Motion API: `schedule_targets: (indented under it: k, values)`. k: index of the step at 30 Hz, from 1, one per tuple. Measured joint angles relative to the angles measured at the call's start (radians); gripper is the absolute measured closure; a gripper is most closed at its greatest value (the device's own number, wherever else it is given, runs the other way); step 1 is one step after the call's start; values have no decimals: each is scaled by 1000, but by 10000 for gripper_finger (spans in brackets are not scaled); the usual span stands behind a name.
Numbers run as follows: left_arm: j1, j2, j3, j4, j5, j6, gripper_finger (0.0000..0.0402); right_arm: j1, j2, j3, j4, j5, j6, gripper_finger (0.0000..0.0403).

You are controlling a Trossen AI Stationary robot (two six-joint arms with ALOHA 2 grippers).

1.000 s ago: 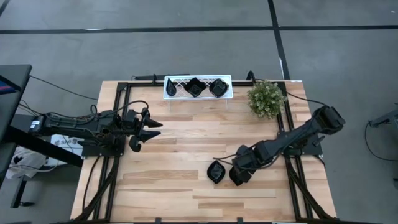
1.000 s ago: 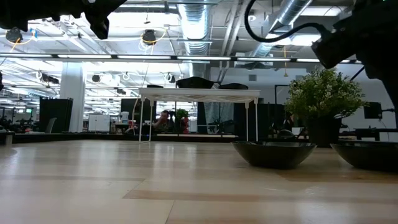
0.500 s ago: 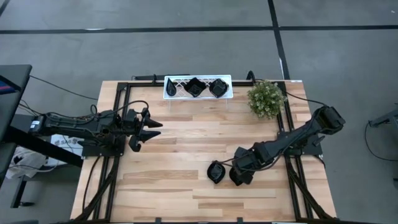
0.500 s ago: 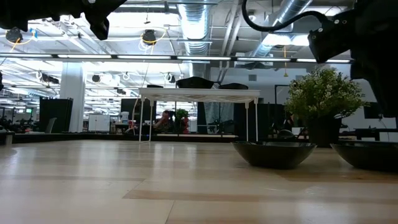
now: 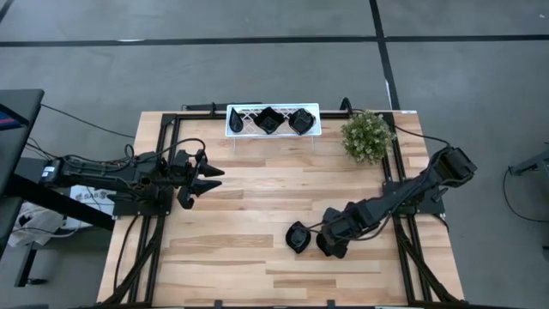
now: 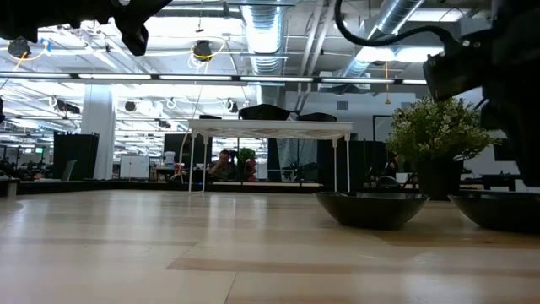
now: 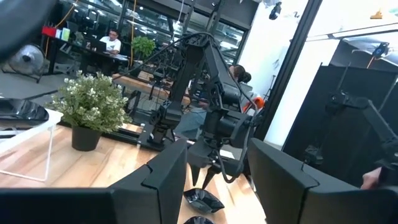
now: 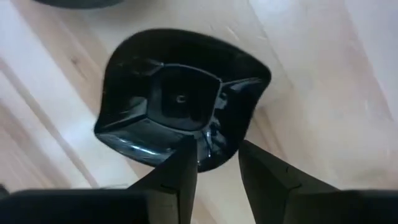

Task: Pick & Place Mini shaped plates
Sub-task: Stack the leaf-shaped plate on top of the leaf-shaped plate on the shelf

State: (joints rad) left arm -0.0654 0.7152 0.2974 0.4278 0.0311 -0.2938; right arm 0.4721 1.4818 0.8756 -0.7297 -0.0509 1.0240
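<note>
Low over the worktop (image 5: 249, 215), right gripper (image 8: 217, 158) hangs above a rounded-square plate (image 8: 177, 99), fingers apart and straddling its near rim, apparently lined up for a rim pinch; second plate (image 5: 298, 238) lies just beside it; three more sit in the white tray (image 5: 244, 119) at the far edge; left gripper (image 5: 208, 178) waits well apart, fingers spread.

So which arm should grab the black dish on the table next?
Right. Its gripper hangs open right over a dish; the left gripper waits far across the table.
</note>
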Motion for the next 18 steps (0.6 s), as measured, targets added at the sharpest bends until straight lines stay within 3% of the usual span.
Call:
schedule_targets:
  k: [18]
  values:
    - [0,0,0,0,0,-2,229,-1,0,-83,142,0,51,290]
